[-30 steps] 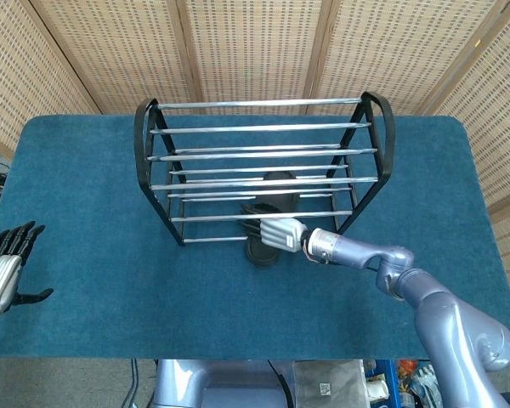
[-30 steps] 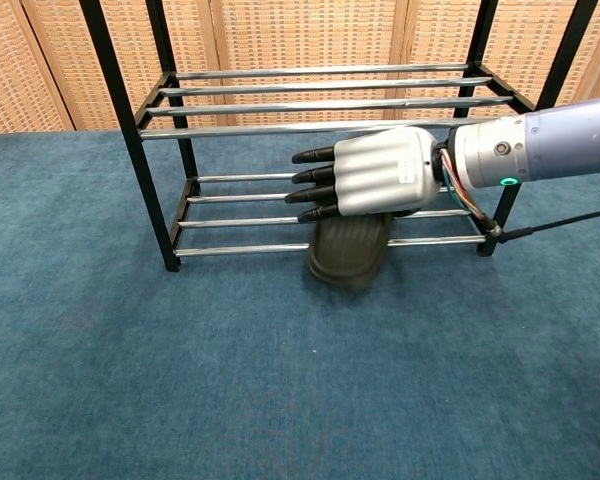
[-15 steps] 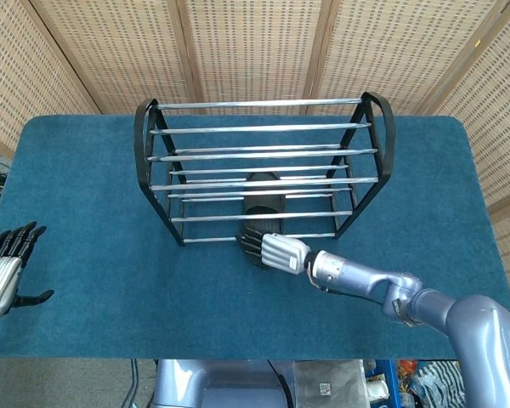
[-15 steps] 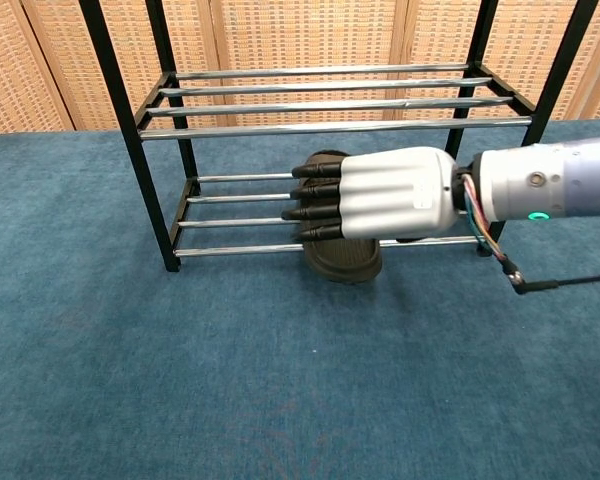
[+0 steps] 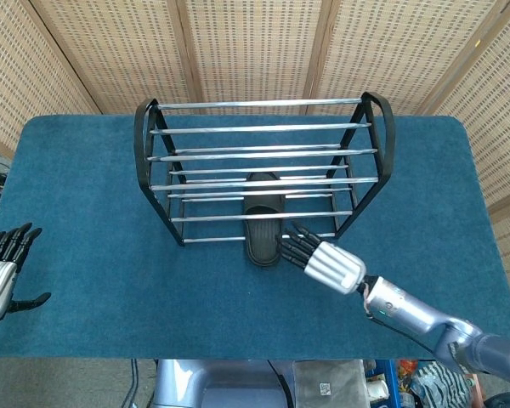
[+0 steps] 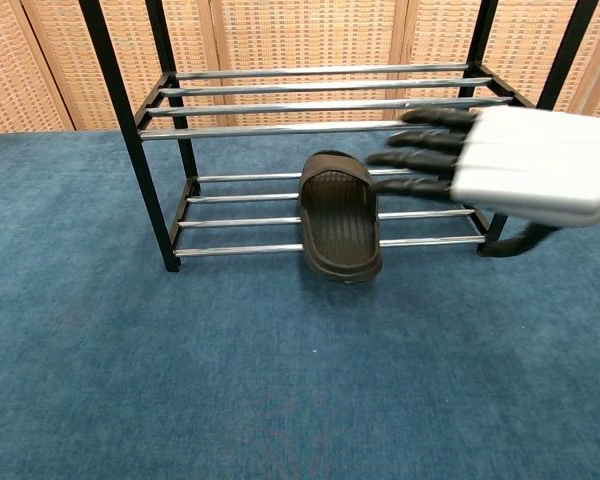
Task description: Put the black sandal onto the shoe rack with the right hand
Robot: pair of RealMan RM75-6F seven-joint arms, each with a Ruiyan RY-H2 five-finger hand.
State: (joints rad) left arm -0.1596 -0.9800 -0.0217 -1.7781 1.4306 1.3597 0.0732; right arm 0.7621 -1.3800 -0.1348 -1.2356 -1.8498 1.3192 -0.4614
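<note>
The black sandal (image 6: pixel 341 222) lies across the shoe rack's (image 6: pixel 320 100) bottom rails; the right robot hand (image 6: pixel 500 155) hovers beside it, fingers spread, holding nothing.

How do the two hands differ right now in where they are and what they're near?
The right hand reaches over the middle of the table, its fingers pointing at the shoe rack beside the black sandal; the left hand sits at the table's left edge, far from both. The right hand reaches into the right side of the chest view; the left hand shows only in the head view. Both have their fingers apart and hold nothing.
</note>
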